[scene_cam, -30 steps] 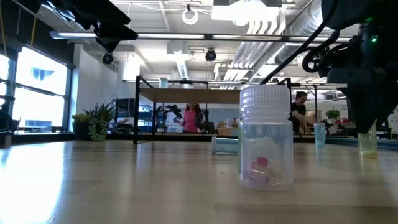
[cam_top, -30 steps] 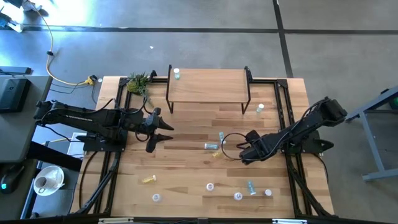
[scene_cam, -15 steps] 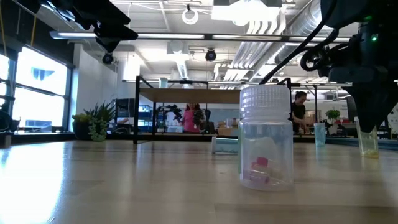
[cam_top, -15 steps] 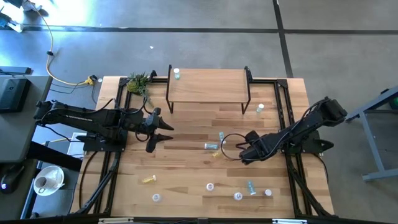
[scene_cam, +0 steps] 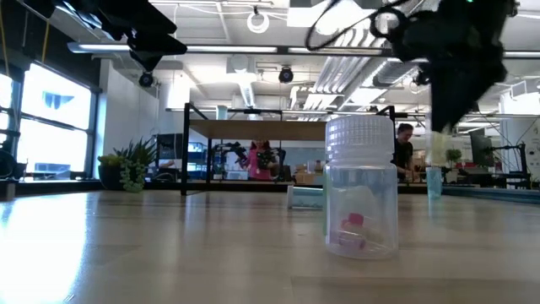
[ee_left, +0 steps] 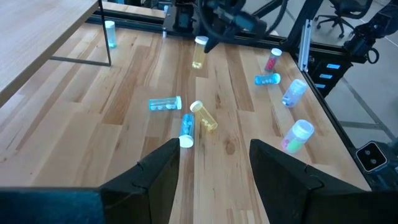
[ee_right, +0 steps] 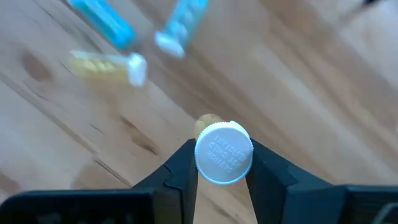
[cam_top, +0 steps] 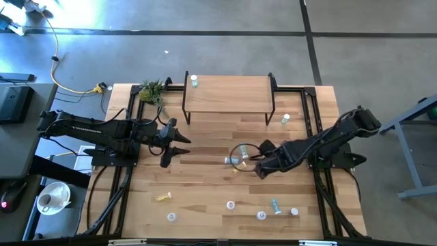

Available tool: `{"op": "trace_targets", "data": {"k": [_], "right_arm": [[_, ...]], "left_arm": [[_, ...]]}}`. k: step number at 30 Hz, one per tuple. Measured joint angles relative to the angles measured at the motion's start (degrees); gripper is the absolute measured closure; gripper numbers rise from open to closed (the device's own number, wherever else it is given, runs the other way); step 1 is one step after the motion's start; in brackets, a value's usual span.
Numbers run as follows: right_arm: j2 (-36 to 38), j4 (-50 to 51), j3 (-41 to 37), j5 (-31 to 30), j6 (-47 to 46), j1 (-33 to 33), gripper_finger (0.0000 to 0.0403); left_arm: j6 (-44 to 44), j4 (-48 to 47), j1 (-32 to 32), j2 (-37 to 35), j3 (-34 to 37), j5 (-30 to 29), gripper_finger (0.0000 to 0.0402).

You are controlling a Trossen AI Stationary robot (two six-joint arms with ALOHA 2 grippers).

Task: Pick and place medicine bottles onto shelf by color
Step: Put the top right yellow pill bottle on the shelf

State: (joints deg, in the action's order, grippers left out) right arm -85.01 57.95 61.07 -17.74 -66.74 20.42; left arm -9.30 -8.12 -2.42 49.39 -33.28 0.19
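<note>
The yellow bottle hangs upright with its white cap on top, clamped at the cap between the two fingers of the right tool, above the middle of the surface. In the left wrist view the same bottle hangs clear of the wood, with its long axis vertical. Just beside it, two light blue bottles and another yellow bottle lie on their sides.

The shelf stands at the far edge of the surface, away from the held bottle and a little to the left of it. One teal bottle already stands on the shelf's left far corner. In my judgement, the coming move is a carry away from the robot's side toward the shelf top, with the bottle kept upright. The right arm does this move.

The left tool waits with its fingers apart and grasps nothing, over the left part of the surface.
</note>
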Motion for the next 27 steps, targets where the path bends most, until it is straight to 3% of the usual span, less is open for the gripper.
{"op": "trace_targets", "data": {"k": [18,27], "right_arm": [[0.0,0.83,20.5,-1.35,28.62,-15.81,0.0304],[0.0,9.19,33.11,-1.32,36.49,-28.56,0.0304]], "left_arm": [[0.5,0.34,-0.04,0.0,-0.02,-0.2,0.0218],[0.51,0.66,-0.06,0.0,-0.02,-5.42,0.0218]]}}
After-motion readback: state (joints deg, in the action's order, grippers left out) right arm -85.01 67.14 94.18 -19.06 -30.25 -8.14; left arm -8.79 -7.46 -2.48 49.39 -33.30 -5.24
